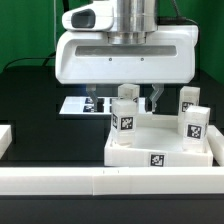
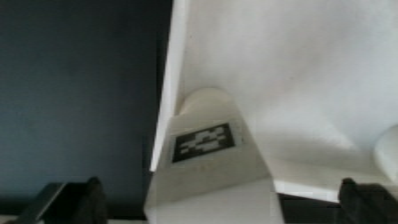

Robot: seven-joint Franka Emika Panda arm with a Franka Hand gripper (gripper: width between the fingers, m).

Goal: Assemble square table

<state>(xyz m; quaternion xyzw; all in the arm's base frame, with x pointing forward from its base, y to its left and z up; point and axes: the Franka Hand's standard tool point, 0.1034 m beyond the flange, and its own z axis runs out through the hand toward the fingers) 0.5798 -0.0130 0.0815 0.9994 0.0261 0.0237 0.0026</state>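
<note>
The square table's top (image 1: 160,148) is a white tray with a raised rim and a tag on its front wall. Four white tagged legs stand upright on it: two near its left side (image 1: 125,112) and two at the exterior view's right (image 1: 190,99) (image 1: 195,125). My gripper (image 1: 137,98) hangs just over one of the left legs. In the wrist view that leg (image 2: 205,140) rises between my dark fingertips (image 2: 75,200), with a gap on each side. The gripper (image 2: 217,206) is open and holds nothing. The tray's white surface (image 2: 294,70) fills the right side of the space behind the leg.
The marker board (image 1: 84,103) lies flat on the black table behind the tray's left corner. A long white border rail (image 1: 110,181) runs along the front, and a short one (image 1: 5,140) sits at the exterior view's left. The gripper's wide white body hides the scene behind it.
</note>
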